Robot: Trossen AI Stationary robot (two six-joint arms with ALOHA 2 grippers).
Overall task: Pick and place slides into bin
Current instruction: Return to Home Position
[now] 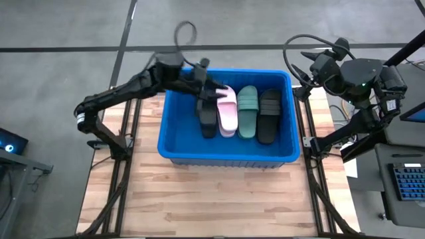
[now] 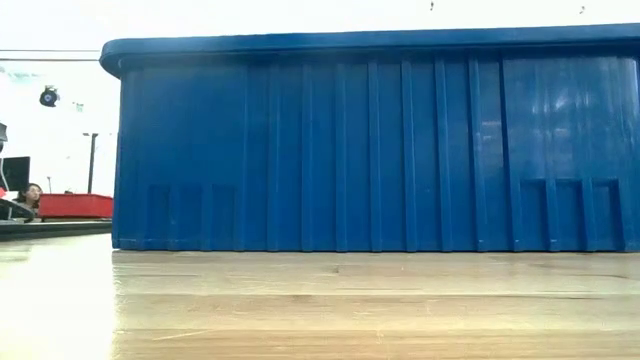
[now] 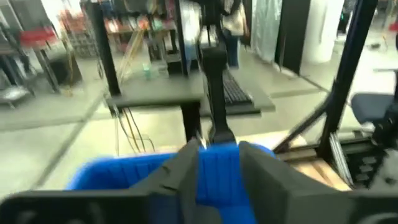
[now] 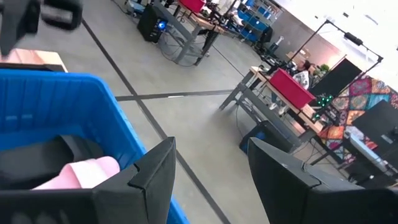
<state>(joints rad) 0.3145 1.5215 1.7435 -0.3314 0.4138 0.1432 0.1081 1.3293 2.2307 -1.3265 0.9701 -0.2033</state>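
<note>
Blue bin on the wooden counter holds the slides side by side. Left claw, closing, hangs over its rear-left corner; right claw, spread, sits beyond its right rim.

Bin: 1, blue. Slides seen inside, in row: 4. That's 2 black (left-end black slide, right-end black slide), 1 pink slide, 1 green slide. Arms: 2, w/ 1 pincer ea.: left pincer, right pincer. Worktop: 1.
</note>
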